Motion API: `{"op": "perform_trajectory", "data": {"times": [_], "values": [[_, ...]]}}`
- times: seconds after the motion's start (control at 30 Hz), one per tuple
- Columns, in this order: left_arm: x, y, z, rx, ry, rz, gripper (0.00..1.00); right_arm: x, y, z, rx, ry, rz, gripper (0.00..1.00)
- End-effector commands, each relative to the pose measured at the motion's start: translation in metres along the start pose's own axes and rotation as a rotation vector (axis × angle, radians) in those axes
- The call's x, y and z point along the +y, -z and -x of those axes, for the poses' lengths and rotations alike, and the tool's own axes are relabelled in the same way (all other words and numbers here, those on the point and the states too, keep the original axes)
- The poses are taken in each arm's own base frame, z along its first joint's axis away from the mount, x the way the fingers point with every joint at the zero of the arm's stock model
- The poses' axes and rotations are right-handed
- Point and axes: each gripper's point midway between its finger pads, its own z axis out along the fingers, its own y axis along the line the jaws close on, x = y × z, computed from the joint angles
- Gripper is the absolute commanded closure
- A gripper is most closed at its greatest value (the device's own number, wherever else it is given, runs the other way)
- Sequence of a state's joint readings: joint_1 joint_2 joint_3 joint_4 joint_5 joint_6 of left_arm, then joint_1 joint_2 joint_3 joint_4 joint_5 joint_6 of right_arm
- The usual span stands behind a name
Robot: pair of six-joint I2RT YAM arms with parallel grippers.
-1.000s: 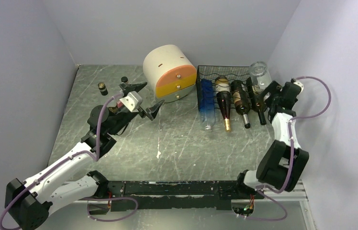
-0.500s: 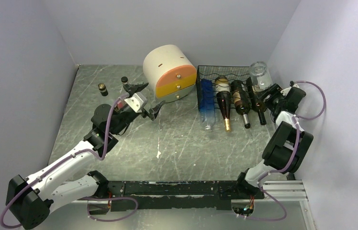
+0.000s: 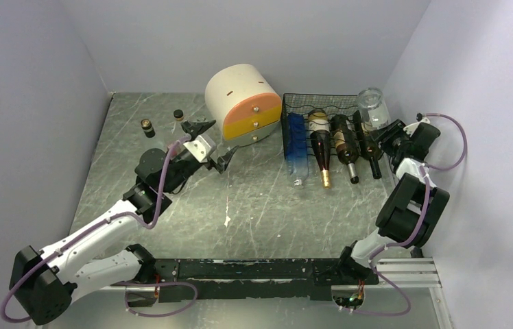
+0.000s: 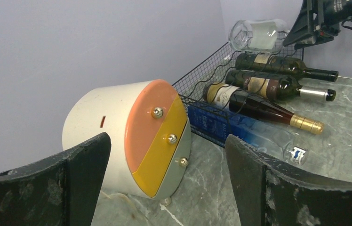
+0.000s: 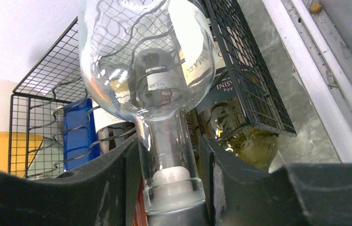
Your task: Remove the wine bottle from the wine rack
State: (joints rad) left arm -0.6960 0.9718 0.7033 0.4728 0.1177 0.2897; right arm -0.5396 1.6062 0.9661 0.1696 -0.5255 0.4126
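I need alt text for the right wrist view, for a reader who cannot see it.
The two black fingers of the right gripper grip the neck of a round-bodied clear glass bottle, seen from above. Behind it stands the black wire rack, holding dark bottles and a blue bottle.

The grey marbled table [image 3: 260, 205] carries a cream-and-orange drawer unit [image 3: 243, 103], standing upright just ahead of the left gripper [image 3: 221, 135]. Just beside the unit stands the black wine rack [image 3: 319, 103], its other end close by the right gripper [image 3: 384, 132]. Out to the left gripper's left sit one small dark cap [image 3: 147, 127] and another [image 3: 178, 114] (too small to identify). A white scuff [image 3: 227, 221] marks the slab behind the left gripper.
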Motion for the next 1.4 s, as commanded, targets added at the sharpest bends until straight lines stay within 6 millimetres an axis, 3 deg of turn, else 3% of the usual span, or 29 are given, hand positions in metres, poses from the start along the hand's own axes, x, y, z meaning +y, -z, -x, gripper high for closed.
{"op": "perform_trajectory", "data": {"times": [0.0, 0.13, 0.37, 0.57, 0.73, 1.17, 1.37], "values": [[-0.012, -0.001, 0.008, -0.038, -0.002, -0.025, 0.05, 0.006, 0.000, 0.012, -0.047, 0.005, 0.044, 0.55], [-0.017, -0.007, -0.001, -0.005, 0.000, -0.052, 0.06, 0.020, 0.003, 0.018, -0.054, -0.022, 0.097, 0.70], [-0.012, -0.002, 0.008, -0.029, -0.005, -0.023, 0.05, 0.060, 0.022, -0.002, -0.085, -0.216, 0.311, 0.86], [-0.016, -0.002, 0.015, -0.045, 0.003, -0.051, 0.06, 0.081, 0.043, 0.005, -0.094, -0.227, 0.362, 0.99], [-0.014, -0.003, 0.010, -0.033, 0.005, -0.038, 0.06, 0.099, 0.063, 0.009, -0.136, -0.266, 0.421, 1.00], [-0.022, -0.009, 0.000, 0.003, 0.032, -0.061, 0.08, 0.126, 0.090, -0.022, -0.051, -0.431, 0.609, 1.00], [-0.023, -0.009, -0.001, 0.002, 0.039, -0.061, 0.07, 0.137, 0.103, -0.012, -0.082, -0.436, 0.629, 1.00]]}}
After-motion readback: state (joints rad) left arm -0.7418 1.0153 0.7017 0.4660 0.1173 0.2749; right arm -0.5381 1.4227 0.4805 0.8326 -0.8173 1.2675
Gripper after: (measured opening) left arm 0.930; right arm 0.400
